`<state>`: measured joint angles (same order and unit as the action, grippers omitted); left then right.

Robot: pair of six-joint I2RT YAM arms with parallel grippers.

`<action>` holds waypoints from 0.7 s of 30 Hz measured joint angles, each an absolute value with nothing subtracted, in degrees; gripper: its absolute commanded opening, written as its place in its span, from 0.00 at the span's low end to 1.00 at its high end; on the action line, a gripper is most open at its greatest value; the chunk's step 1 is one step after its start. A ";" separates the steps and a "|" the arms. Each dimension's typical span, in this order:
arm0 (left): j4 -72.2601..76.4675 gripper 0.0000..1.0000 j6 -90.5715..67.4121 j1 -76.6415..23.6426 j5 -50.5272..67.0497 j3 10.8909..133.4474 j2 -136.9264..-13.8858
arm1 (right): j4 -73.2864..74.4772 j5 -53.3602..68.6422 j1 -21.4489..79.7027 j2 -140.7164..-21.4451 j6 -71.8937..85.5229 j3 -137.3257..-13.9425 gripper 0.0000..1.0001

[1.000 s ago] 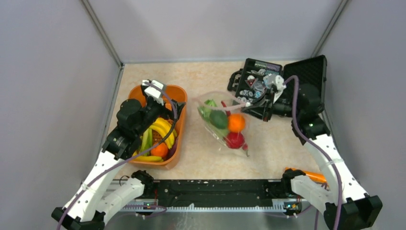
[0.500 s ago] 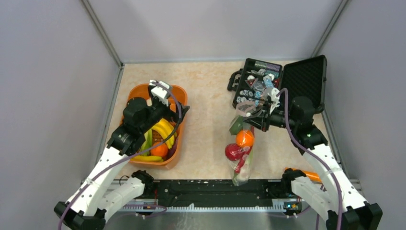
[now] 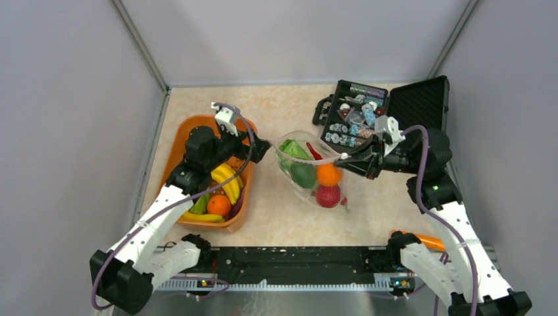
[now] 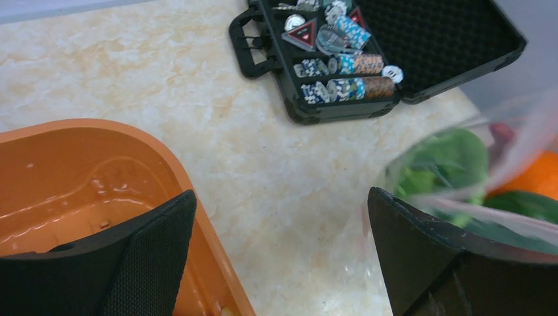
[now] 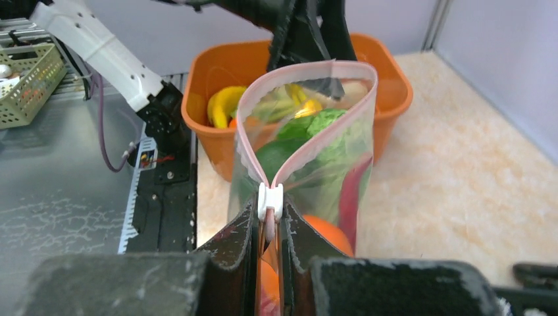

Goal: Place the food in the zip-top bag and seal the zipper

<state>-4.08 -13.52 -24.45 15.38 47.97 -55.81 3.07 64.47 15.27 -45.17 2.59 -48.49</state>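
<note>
Clamping the end of the zipper, the right fingers are pressed together on the strip just under the white slider. We see the pink strip loop up from that pinch in a wide teardrop, so the mouth of the zip-top bag stands open, not sealed. The bag is held up by that corner, between the orange tub and the black case. We cannot tell if its lower end rests on the worktop.

Food inside it:
- a leafy green piece near the mouth
- a dark green fruit
- an orange
- a red round piece
- a red chilli along the side

The left fingers are spread wide apart and hold nothing. They hover at the far lip of the bag mouth. In the left wrist view one finger hangs over the tub's inner corner and the other is just beside the bag's plastic; we cannot tell if it touches.

The tub sits on the left of the worktop and holds yellow bananas, a second orange and a green piece.

The case lies open at the back right, with chips in its tray and the foam-lined lid folded out toward the right wall.
</note>
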 measured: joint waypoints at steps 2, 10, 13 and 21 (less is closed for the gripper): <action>-1.32 0.99 -15.57 -23.38 17.39 47.22 -56.27 | 2.31 65.45 15.27 -43.97 2.57 -49.52 0.00; 16.99 0.99 -25.80 -16.69 31.88 37.52 -55.90 | 2.63 65.43 15.27 -44.36 2.52 -51.11 0.00; 22.61 0.98 -29.39 -15.31 39.03 36.56 -57.32 | 2.72 65.36 15.27 -44.51 2.61 -51.11 0.00; 22.17 0.99 -29.87 -14.94 47.13 38.57 -58.00 | 3.95 64.99 15.27 -44.34 1.89 -51.11 0.00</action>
<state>22.17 -29.87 -14.94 47.13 38.57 -58.00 3.95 64.99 15.27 -44.34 1.89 -51.11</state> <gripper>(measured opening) 0.985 0.064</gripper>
